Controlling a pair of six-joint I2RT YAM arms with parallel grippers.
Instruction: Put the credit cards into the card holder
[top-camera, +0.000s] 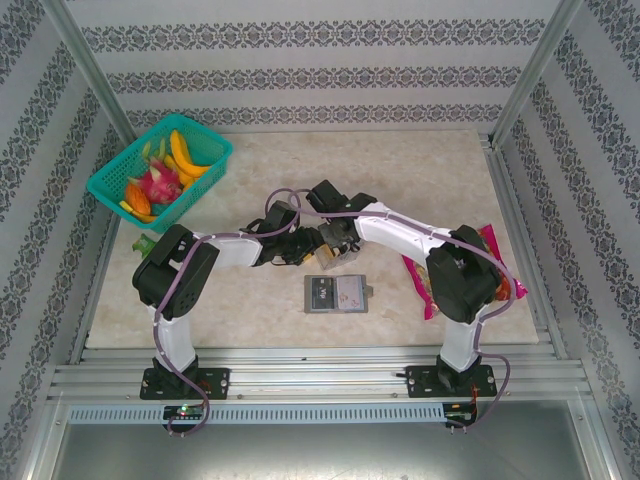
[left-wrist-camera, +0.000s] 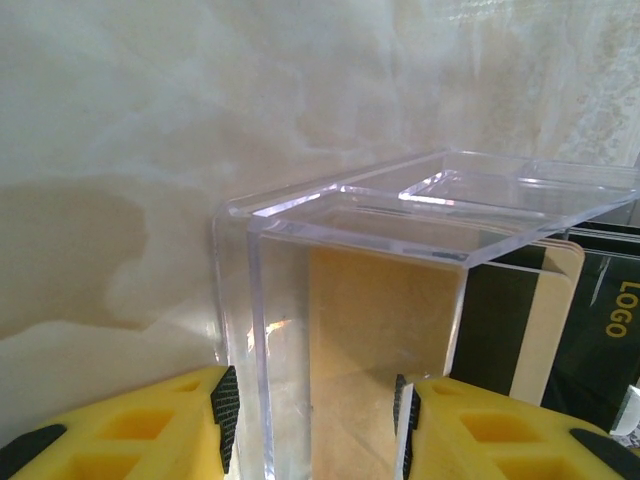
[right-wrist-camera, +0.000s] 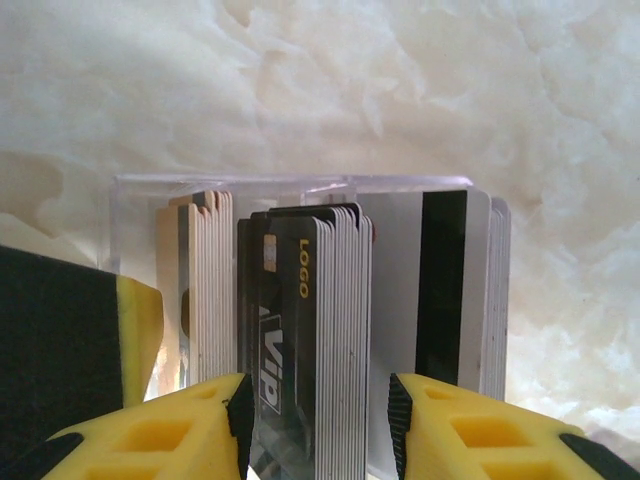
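Right pincer (right-wrist-camera: 315, 405) straddles the dark "LOGO" stack of credit cards (right-wrist-camera: 300, 320), which stand on edge in the clear tray (left-wrist-camera: 330, 205) with pale, black-striped ones alongside. One pad touches and a sliver shows at the other, so I can't tell if it grips. Left pincer (left-wrist-camera: 315, 410) pinches the tray's end. The card holder (top-camera: 337, 294) lies flat and dark-grey on the surface (top-camera: 400, 170), just bases-side of the right pincer, long axis left-to-right.

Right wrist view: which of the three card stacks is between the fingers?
The dark stack lettered VIP and LOGO, the middle one, framed by the right gripper. The pale stack stands to its left, the grey black-striped stack to its right.
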